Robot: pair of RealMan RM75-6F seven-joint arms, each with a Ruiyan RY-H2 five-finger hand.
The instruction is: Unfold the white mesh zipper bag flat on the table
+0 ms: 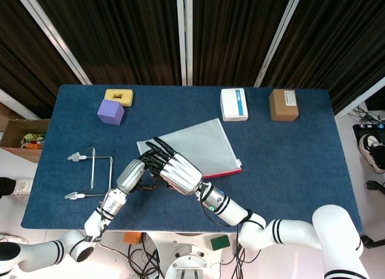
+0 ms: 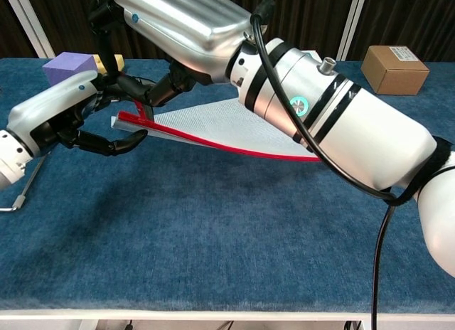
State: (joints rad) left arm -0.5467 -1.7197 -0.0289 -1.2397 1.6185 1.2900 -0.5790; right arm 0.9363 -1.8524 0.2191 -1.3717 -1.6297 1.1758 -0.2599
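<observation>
The white mesh zipper bag (image 1: 201,144) lies mid-table, its red zipper edge (image 2: 213,141) facing me. Its near-left corner is raised off the cloth. My right hand (image 1: 180,172) hovers over that corner, and its dark fingers (image 2: 167,84) reach down onto the red edge and seem to pinch it. From the left comes my left hand (image 1: 133,172), fingers apart. In the chest view the left hand (image 2: 60,113) has its upper fingers above the corner and its thumb just below the red edge. The contact itself is hidden in the head view.
A bent metal wire frame (image 1: 93,168) lies left of the hands. A purple block (image 1: 110,111) and a yellow block (image 1: 119,97) sit at the back left. At the back right stand a white box (image 1: 234,104) and a brown box (image 1: 283,104).
</observation>
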